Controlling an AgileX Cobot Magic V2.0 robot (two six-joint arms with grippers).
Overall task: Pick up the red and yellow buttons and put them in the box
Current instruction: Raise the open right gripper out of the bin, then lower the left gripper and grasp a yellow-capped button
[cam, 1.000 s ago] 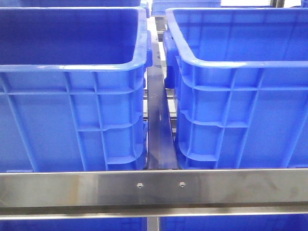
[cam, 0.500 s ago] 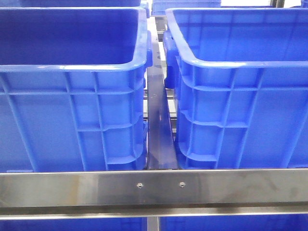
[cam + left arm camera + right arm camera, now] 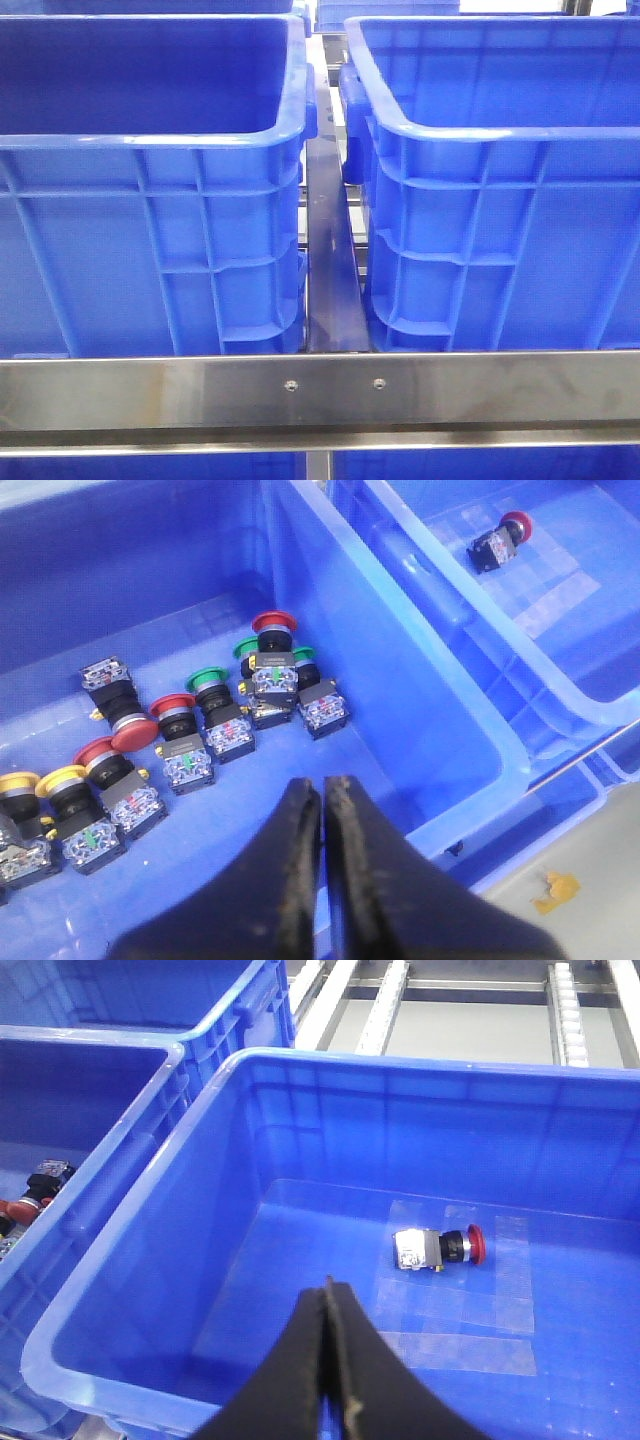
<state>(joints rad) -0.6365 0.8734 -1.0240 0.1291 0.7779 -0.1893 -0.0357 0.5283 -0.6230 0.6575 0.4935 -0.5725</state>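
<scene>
Your left gripper point(image 3: 323, 810) hangs over the left bin point(image 3: 420, 680) with its black fingers pressed together and nothing between them. Below it the buttons lie in a loose row on the bin floor: two yellow buttons point(image 3: 45, 795) at about 9 o'clock from the fingertips, a red button point(image 3: 100, 760) just beside them, another red button point(image 3: 172, 712) at roughly 10 o'clock, a green button point(image 3: 207, 680) near 11, and a red-capped button point(image 3: 270, 625) farthest off at about 12 o'clock, close to the bin wall.

Your right gripper point(image 3: 328, 1305) hovers inside the right bin point(image 3: 130, 1250), its fingers closed on each other and empty. One red button point(image 3: 440, 1248) lies on its side on the floor of that bin, at about 2 o'clock from the fingertips and apart from them.

From the front you see only the two blue bins side by side behind the steel rail point(image 3: 320, 390); neither arm shows there.
</scene>
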